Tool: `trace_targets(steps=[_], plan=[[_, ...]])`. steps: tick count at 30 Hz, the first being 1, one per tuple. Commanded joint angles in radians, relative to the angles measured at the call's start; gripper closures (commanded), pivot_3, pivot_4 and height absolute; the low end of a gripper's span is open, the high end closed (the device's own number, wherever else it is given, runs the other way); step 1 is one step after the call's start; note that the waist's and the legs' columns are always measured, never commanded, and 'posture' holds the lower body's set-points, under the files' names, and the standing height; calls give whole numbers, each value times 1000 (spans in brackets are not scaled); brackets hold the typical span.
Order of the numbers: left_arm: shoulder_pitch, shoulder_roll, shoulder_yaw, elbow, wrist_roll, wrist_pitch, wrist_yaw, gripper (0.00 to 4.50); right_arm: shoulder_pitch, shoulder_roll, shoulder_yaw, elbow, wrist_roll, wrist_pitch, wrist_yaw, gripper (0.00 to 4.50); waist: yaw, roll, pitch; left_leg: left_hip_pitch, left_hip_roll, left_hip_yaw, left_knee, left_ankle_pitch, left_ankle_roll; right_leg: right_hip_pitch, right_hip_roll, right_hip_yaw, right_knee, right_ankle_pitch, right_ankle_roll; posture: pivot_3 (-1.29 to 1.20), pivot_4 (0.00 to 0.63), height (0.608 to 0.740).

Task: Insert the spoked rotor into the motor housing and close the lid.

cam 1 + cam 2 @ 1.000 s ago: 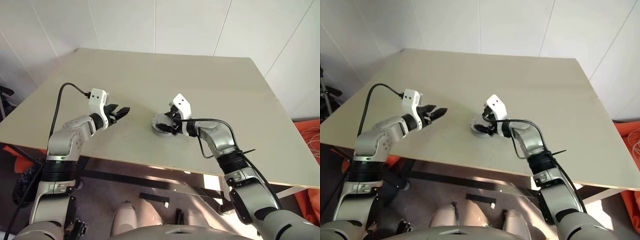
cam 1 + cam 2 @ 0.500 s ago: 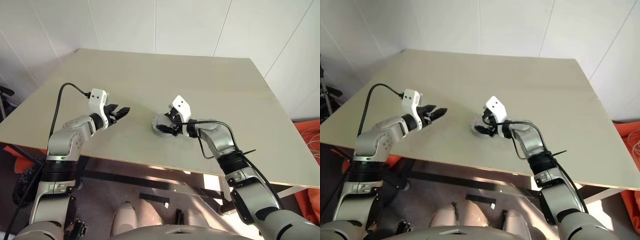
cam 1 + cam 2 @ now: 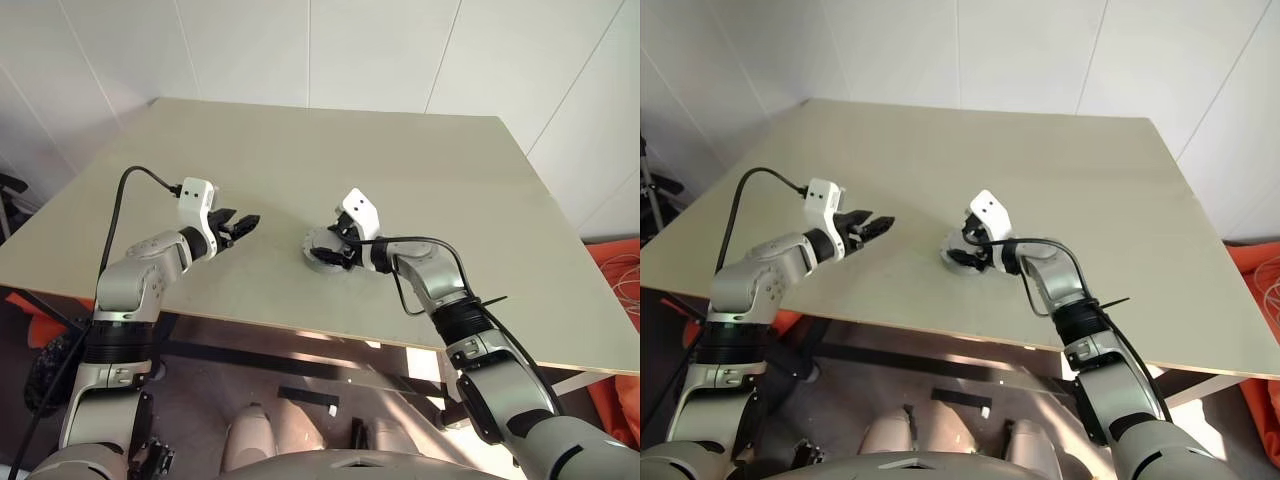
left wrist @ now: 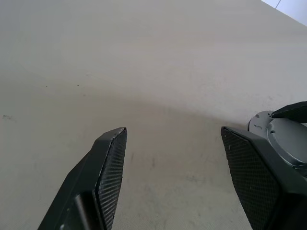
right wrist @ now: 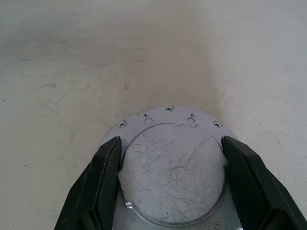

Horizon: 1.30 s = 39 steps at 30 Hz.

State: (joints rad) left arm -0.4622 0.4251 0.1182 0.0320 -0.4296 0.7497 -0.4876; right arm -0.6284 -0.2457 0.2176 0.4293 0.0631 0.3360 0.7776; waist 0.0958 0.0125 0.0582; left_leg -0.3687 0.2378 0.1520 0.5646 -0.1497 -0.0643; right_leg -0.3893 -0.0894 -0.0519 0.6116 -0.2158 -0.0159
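Note:
A low round silver-grey motor housing (image 3: 322, 252) sits mid-table, capped by the lid (image 5: 172, 177), a flat scratched grey disc with a flange of small holes. My right gripper (image 5: 171, 139) reaches in almost level. Its two pads (image 5: 108, 182) lie against opposite sides of the lid's raised face, shut on it. My left gripper (image 3: 245, 222) hovers open and empty over bare table to the left, and the left wrist view catches the capped housing (image 4: 288, 139) beside one finger. The spoked rotor is hidden.
The beige table (image 3: 400, 150) stretches wide on every side of the housing. Its front edge runs just below both arms, and white walls stand behind. Orange fabric (image 3: 615, 290) lies on the floor at the far right.

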Motion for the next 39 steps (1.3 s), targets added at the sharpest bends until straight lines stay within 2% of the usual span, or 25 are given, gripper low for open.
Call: trace_targets(steps=[1, 10, 22, 32, 35, 39], plan=[[-9, 1, 9, -32, 1, -16, 1, 1197, -4, -5, 0, 27, -16, -16, -13, 1298, 0, 0, 0, 0, 0, 0, 0, 0, 0, 0, 0, 0, 0, 0, 0, 0, 0, 740], [-17, 4, 8, -24, 3, -18, -6, 1197, -8, 15, 1, 88, -19, -51, -27, 1298, -1, 0, 0, 3, 0, 0, 1, 0, 0, 1, 0, 0, 2, 0, 0, 0, 0, 740], [-15, -1, 10, -28, 3, -20, -1, 1197, 7, -19, 16, 102, -38, -65, 6, 1298, 1, -1, -1, 2, 0, 0, 2, 0, 0, 1, 0, 0, 3, 0, 0, 0, 0, 740], [-16, -20, 11, -33, -4, -8, 2, 1197, 19, 7, 24, 163, -51, -82, -10, 1298, 0, -3, -3, 4, 0, 0, 2, 0, 0, 2, 0, 0, 3, 0, 0, 0, 0, 740], [-28, -55, 33, -26, -32, 18, 26, 1197, 15, 9, 21, 175, -52, -89, -12, 1298, 0, -3, -4, 5, 0, 0, 1, 0, 0, 3, 0, 0, 3, -1, 1, 0, 0, 740], [-91, -165, 133, 75, -125, 88, 100, 1197, 8, 10, 21, 183, -53, -95, -13, 1298, 0, -3, -4, 6, 0, 0, 2, 0, 0, 4, 0, 0, 2, -3, 5, 0, 0, 740]])
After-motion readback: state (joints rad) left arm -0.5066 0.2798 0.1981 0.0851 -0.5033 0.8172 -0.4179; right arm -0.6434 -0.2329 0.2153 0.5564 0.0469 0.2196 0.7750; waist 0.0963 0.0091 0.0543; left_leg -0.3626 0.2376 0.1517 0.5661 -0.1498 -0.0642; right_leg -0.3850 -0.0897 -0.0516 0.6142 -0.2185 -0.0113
